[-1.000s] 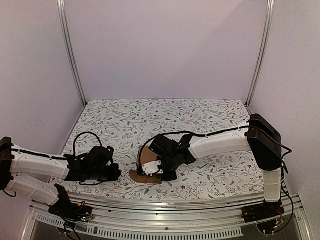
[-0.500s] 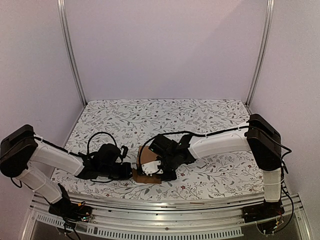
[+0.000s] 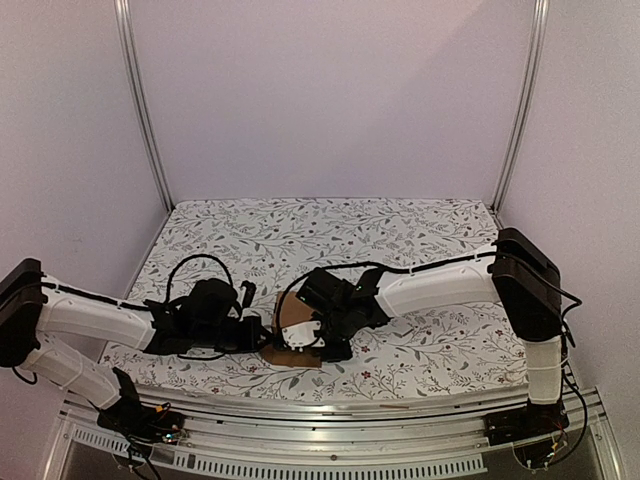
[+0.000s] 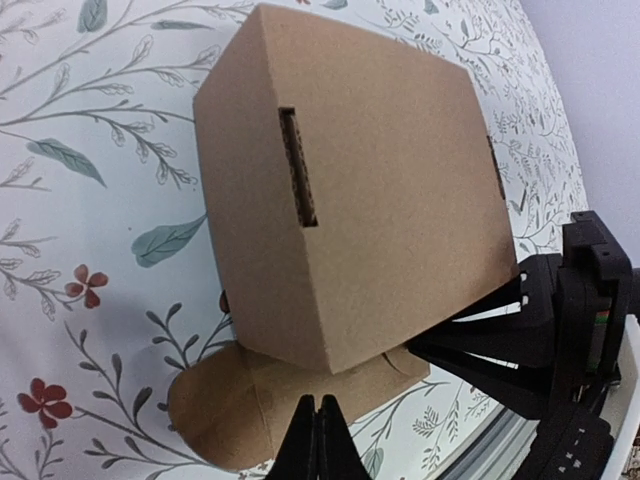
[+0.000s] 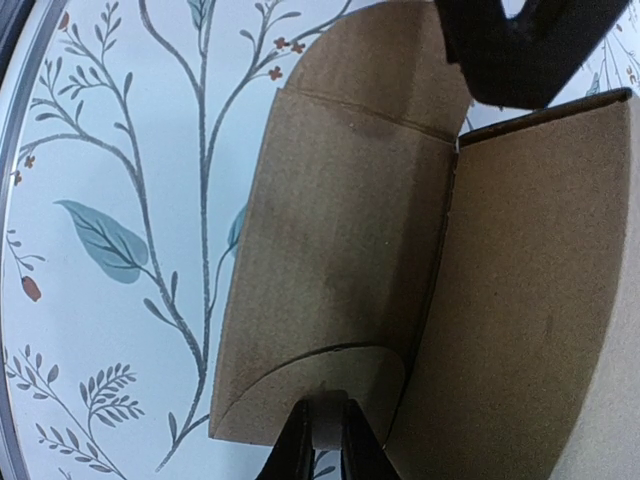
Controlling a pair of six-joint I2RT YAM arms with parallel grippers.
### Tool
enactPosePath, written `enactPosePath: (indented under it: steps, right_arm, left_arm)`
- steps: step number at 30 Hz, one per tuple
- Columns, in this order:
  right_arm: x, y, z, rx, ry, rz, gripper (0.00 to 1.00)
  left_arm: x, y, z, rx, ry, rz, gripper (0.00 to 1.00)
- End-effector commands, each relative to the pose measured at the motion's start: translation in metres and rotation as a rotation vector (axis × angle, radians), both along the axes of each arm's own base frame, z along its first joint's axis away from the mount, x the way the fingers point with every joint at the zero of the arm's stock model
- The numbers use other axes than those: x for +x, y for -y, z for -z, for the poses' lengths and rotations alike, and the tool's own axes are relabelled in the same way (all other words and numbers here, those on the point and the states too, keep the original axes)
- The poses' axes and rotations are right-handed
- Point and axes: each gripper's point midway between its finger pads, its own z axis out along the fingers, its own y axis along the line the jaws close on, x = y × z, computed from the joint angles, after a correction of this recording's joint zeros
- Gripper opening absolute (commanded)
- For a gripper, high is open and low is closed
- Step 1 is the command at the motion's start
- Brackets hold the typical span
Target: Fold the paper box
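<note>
The paper box (image 3: 294, 320) is brown cardboard, partly set up, near the table's front middle. In the left wrist view its wall (image 4: 390, 190) shows a slit, and a rounded flap (image 4: 230, 410) lies flat on the cloth. My left gripper (image 4: 318, 445) is shut and empty, its tips just over that flap at the box's left side (image 3: 262, 335). My right gripper (image 5: 322, 445) is shut on the curved tab of the paper box's flat flap (image 5: 340, 230), beside an upright wall (image 5: 540, 300). From above it sits at the box's right (image 3: 328, 345).
A floral cloth (image 3: 400, 230) covers the table. A metal rail (image 3: 350, 408) runs along the near edge and frame posts (image 3: 143, 110) stand at the back corners. The left arm's cable loops (image 3: 190, 265) above its wrist.
My left arm has swung right across the cloth until its shut tips reach the box's left side. The right gripper and the box have stayed put.
</note>
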Motion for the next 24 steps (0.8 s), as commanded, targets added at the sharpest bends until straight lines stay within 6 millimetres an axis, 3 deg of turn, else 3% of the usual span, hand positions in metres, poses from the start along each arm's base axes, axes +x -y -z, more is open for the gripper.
enactPosePath:
  steps: [1, 3, 6, 8, 11, 15, 20, 24]
  right_arm:
    - [-0.038, 0.065, 0.085, -0.300, -0.151, -0.003, 0.10]
    - [-0.038, 0.066, 0.085, -0.301, -0.150, -0.002, 0.10]
    - [-0.038, 0.067, 0.085, -0.305, -0.149, -0.001, 0.10]
    - [-0.039, 0.067, 0.084, -0.303, -0.148, -0.003, 0.10]
    - [-0.039, 0.067, 0.084, -0.304, -0.152, -0.002, 0.10]
    - [-0.039, 0.067, 0.083, -0.303, -0.149, -0.001, 0.10]
    - [-0.039, 0.067, 0.083, -0.301, -0.150, -0.001, 0.10]
    - [-0.039, 0.067, 0.083, -0.302, -0.153, 0.000, 0.10]
  left_arm:
    - [-0.003, 0.013, 0.007, -0.005, -0.023, 0.036, 0.00]
    - [-0.003, 0.018, 0.010, -0.009, -0.031, 0.044, 0.00]
    - [-0.003, 0.021, -0.005, -0.014, 0.005, 0.052, 0.00]
    - [-0.002, 0.012, -0.021, 0.024, 0.041, 0.041, 0.00]
    - [0.000, -0.023, -0.031, 0.140, 0.084, -0.025, 0.00]
    - [-0.004, -0.055, -0.011, 0.236, 0.036, -0.068, 0.00]
    - [-0.011, -0.054, 0.016, 0.245, -0.021, -0.055, 0.00]
    - [-0.008, -0.050, 0.024, 0.242, -0.030, -0.056, 0.00]
